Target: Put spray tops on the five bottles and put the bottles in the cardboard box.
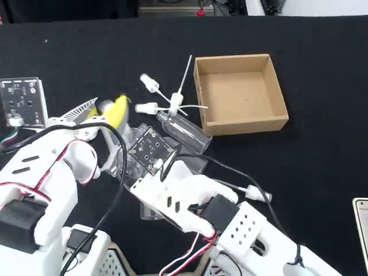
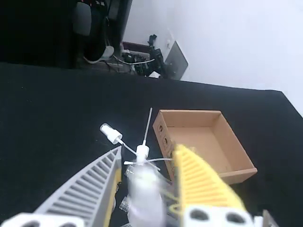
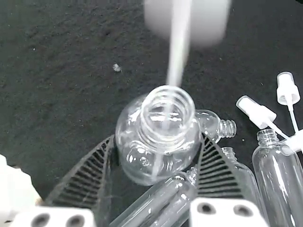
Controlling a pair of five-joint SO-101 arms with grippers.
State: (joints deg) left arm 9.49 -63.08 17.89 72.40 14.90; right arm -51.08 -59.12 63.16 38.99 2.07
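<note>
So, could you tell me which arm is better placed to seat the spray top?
Left: the left gripper holds the spray top, tube already inside the bottle that the right gripper grips.

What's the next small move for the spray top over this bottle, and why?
Probably lower the left pincer straight down. Its spray top hangs above the open neck of the bottle gripped upright by the right pincer, and the tube seems to enter the neck, so the cap is not yet seated.

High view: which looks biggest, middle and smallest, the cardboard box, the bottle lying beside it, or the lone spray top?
1. cardboard box
2. bottle lying beside it
3. lone spray top
</note>
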